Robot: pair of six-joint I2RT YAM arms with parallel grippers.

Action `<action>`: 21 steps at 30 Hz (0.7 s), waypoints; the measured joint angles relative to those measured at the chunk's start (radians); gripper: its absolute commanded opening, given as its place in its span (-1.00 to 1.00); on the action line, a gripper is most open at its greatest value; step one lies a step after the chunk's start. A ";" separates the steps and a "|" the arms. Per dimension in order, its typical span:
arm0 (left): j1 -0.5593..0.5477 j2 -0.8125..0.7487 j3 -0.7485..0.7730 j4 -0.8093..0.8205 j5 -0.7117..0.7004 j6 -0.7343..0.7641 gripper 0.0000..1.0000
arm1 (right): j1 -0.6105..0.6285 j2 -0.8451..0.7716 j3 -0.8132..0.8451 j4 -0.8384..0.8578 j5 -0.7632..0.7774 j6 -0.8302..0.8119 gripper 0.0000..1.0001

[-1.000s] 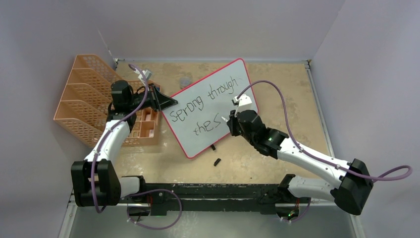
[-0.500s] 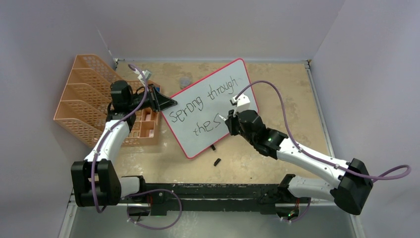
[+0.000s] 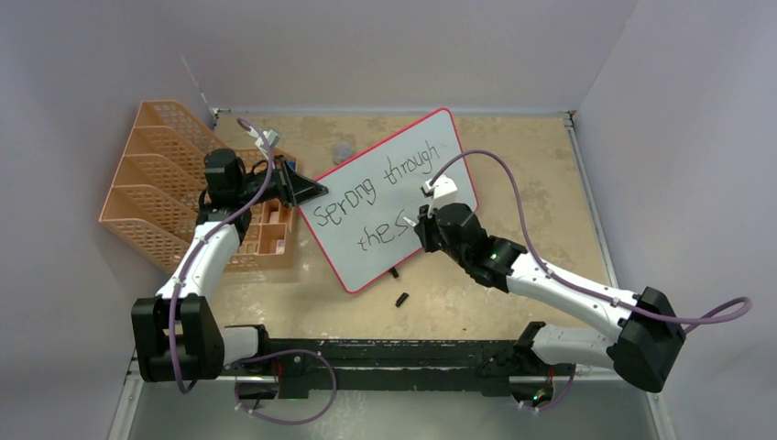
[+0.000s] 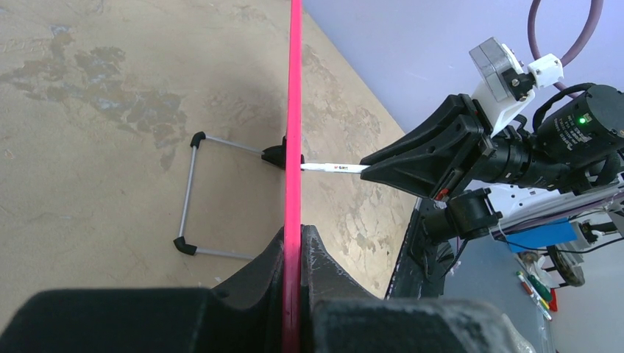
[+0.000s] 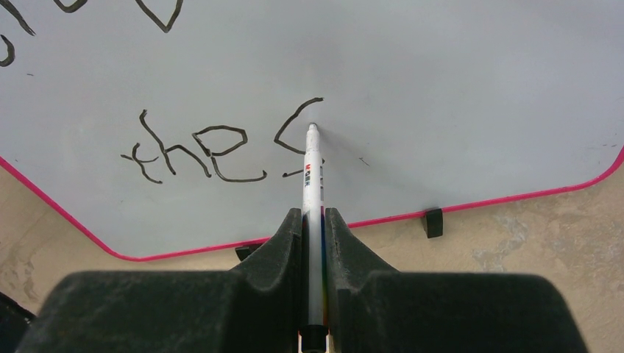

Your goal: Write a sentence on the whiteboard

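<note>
The whiteboard (image 3: 417,151), white with a red-pink frame, stands tilted mid-table. Its sentence (image 3: 366,188) reads "Serong through / the s" in black. My left gripper (image 3: 310,191) is shut on the board's left edge; in the left wrist view the pink frame (image 4: 294,110) runs between the jaws (image 4: 296,243). My right gripper (image 3: 420,220) is shut on a white marker (image 5: 313,191). The marker tip touches the board right of the "s" (image 5: 294,132), after "the" (image 5: 195,151). The marker also shows past the frame in the left wrist view (image 4: 331,168).
An orange mesh file rack (image 3: 151,183) stands at the left with a small orange organiser (image 3: 270,229) beside it. A black marker cap (image 3: 401,299) lies on the table in front of the board. The board's wire stand (image 4: 191,195) shows behind it.
My right gripper has shifted slightly down and left along the board with the marker, near the "s". The left arm and board have not moved.
</note>
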 measured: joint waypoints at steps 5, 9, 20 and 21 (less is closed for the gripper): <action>0.001 0.000 0.000 0.000 0.000 0.000 -1.00 | 0.000 0.005 0.000 0.001 0.002 0.000 -1.00; 0.001 0.001 0.000 0.000 -0.001 0.000 -1.00 | -0.002 0.009 0.000 0.004 0.004 0.000 -1.00; 0.001 0.002 0.000 0.000 -0.001 0.000 -1.00 | -0.043 0.008 -0.001 0.004 0.042 0.004 -1.00; 0.001 0.002 0.000 0.000 -0.001 0.000 -1.00 | -0.047 0.008 -0.002 0.005 0.048 0.005 -1.00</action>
